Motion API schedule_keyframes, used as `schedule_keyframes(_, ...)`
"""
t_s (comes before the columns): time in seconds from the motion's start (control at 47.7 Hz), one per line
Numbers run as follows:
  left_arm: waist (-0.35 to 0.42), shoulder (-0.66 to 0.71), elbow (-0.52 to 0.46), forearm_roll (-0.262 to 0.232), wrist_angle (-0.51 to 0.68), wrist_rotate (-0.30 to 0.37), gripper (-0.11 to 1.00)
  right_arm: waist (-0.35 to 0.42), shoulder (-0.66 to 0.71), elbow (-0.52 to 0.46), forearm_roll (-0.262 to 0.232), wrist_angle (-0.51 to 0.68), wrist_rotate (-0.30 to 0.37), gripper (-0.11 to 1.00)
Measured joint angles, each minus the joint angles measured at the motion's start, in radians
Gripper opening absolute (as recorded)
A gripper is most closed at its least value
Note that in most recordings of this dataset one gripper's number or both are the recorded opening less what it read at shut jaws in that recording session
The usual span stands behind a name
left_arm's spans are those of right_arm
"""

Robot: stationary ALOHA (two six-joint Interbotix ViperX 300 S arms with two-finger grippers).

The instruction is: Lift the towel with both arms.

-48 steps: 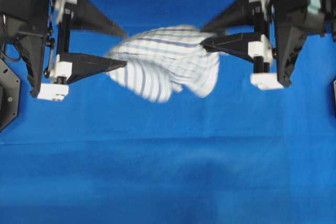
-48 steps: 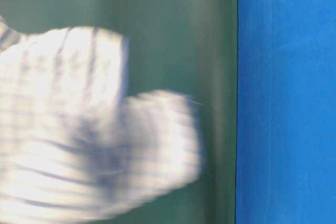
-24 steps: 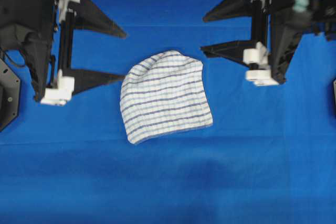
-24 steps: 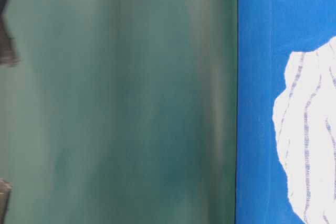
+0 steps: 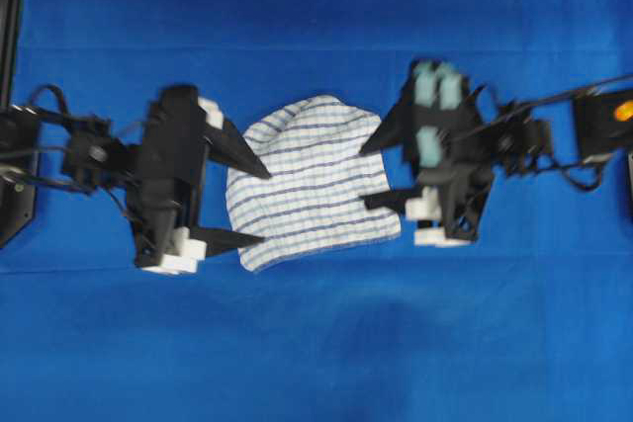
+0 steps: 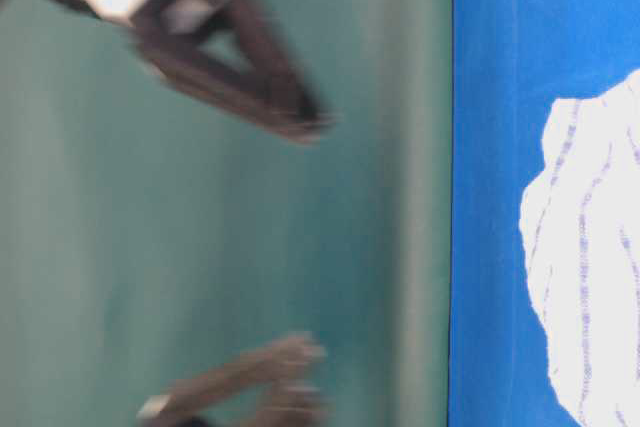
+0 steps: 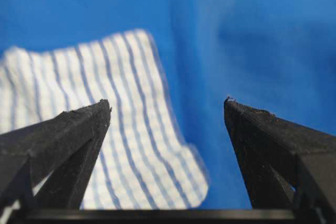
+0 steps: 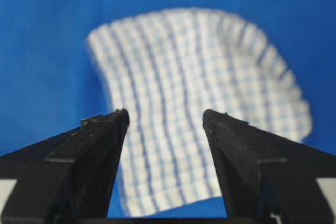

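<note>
Wrist views, nearest first. The left gripper [image 7: 167, 109] stands with its jaws spread wide and nothing between them; the lower right corner of the towel [image 7: 105, 124] lies under and beyond its left finger, with bare blue table cloth [image 7: 252, 35] ahead of the right finger. The right gripper [image 8: 165, 121] is likewise wide open and empty, its two fingers framing the towel's near edge, with the cloth spread flat beyond them.

Overhead view. The towel [image 5: 312, 183] lies crumpled but flat on the table cloth [image 5: 316, 343] at centre frame. The left gripper [image 5: 259, 203] is at its left edge and the right gripper [image 5: 374, 173] at its right edge, tips at or just over the border; contact cannot be told through the blur.

Table-level view. The towel [image 6: 590, 267] rests at right on the blue surface; blurred dark fingers appear at upper left and bottom centre.

Change. One second ago the towel hung bunched between the two grippers, above the table; half a second ago it lay dropped, with both grippers set back toward the frame's upper corners. Now both have closed in on its edges, open. Judged from this, the lift is undone, and a fresh two-sided grasp seems in preparation.
</note>
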Motion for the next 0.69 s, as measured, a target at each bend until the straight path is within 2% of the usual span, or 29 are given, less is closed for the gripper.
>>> schedule_keyframes(0.168, -0.021, 0.121, 0.054, 0.000, -0.120, -0.003, 0.92, 0.002, 0.110, 0.037, 0.002, -0.069, 0.000, 0.63)
schedule_keyframes(0.314, -0.044, 0.235, 0.063, 0.000, -0.212, -0.003, 0.92, 0.002, 0.190, 0.058, 0.006, -0.130, 0.000, 0.63)
schedule_keyframes(0.482, -0.046, 0.341, 0.063, 0.000, -0.242, -0.003, 0.92, 0.014, 0.281, 0.063, 0.011, -0.183, 0.000, 0.63)
schedule_keyframes(0.692, -0.052, 0.410, 0.063, 0.000, -0.245, -0.003, 0.92, 0.049, 0.360, 0.060, 0.014, -0.201, 0.000, 0.63)
